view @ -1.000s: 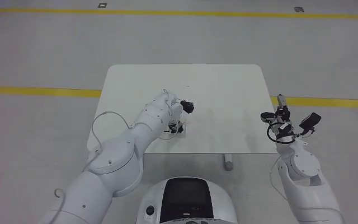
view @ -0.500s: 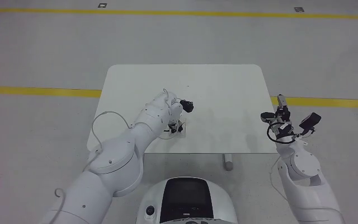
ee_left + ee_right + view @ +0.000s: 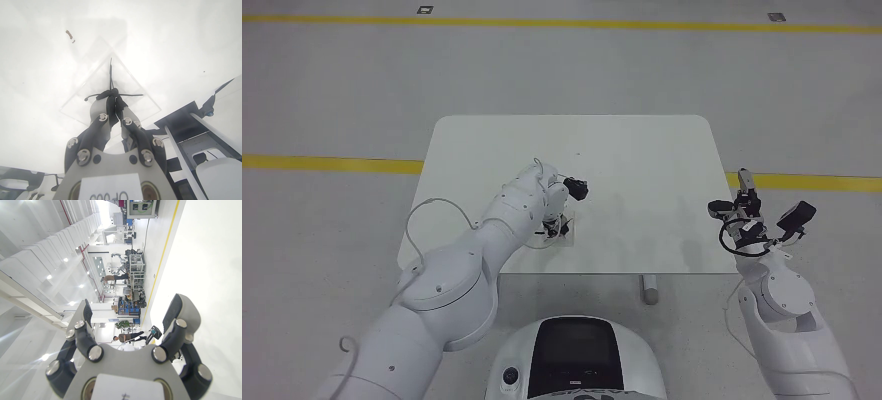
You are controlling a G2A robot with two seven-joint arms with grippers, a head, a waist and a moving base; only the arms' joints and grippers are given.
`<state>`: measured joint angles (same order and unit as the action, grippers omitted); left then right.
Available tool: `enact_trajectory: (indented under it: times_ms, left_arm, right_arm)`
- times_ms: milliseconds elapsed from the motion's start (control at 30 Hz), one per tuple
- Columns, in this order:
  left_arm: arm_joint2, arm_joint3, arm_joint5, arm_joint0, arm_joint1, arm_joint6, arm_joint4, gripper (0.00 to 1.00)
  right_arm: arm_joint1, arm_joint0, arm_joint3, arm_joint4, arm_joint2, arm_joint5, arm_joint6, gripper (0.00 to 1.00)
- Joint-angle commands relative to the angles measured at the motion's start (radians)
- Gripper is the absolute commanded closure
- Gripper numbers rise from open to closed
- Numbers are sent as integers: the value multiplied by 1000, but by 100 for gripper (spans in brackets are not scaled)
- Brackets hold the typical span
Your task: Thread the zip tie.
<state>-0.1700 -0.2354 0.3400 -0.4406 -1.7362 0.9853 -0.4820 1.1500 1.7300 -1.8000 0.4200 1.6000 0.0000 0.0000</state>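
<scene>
My left pincer (image 3: pixel 114 97) is shut on the zip tie (image 3: pixel 110 74), its tail pointing straight ahead; my right pincer (image 3: pixel 130 300), open and empty, hangs well apart.

— Where is the left gripper (image 3: pixel 558 230)?
— Over the white tabletop (image 3: pixel 642 160), close to its near edge and left of that edge's middle, pointing down at the surface.
— And the zip tie (image 3: pixel 547 234)?
— A thin dark strand right at the gripper's tip, by the near edge. It is held between the closed fingertips.
— The right gripper (image 3: pixel 747 186)?
— Off the tabletop, just beyond its right edge toward the near right corner, over the pale floor (image 3: pixel 342 90) and well apart from the left one.
— Anything else?
— Two yellow lines (image 3: pixel 332 162) cross the floor. One meets the tabletop's left and right edges, the other lies beyond its far edge.
</scene>
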Motion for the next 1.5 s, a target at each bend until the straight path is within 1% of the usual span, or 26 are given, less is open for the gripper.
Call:
enact_trajectory:
  times_ms: [0, 267, 500, 733, 800, 833, 900, 967, 1033, 1100, 1200, 1467]
  left_arm:
    - [0, -1, 0, 0, 0, 1, -1, 67]
    - [0, -4, 0, 0, 0, 3, -4, 71]
    - [0, -5, 0, -4, -1, 5, -7, 78]
    - [0, -1, 0, -7, -4, 9, -6, 78]
    - [0, 0, 0, -8, -4, 10, -5, 80]
    - [0, 1, 0, -7, -4, 11, -4, 84]
    - [0, 1, 0, -8, -5, 12, -2, 88]
    - [0, 2, 0, -8, -5, 13, -1, 90]
    - [0, 3, 0, -8, -5, 14, 0, 94]
    - [0, 4, 0, -8, -5, 15, 0, 95]
    - [0, 5, 0, -8, -6, 16, 1, 100]
    - [0, 4, 0, -5, -6, 11, 1, 100]
  right_arm:
    - [0, 0, 0, 0, 0, 0, 0, 0]
    - [0, 0, 0, 0, 0, 0, 0, 0]
    - [0, 0, 0, 0, 0, 0, 0, 0]
    - [0, 0, 0, 0, 0, 0, 0, 0]
    - [0, 0, 0, 0, 0, 0, 0, 0]
    - [0, 0, 0, 0, 0, 0, 0, 0]
    - [0, 0, 0, 0, 0, 0, 0, 0]
    - [0, 0, 0, 0, 0, 0, 0, 0]
    - [0, 0, 0, 0, 0, 0, 0, 0]
    - [0, 0, 0, 0, 0, 0, 0, 0]
    - [0, 0, 0, 0, 0, 0, 0, 0]
    - [0, 0, 0, 0, 0, 0, 0, 0]
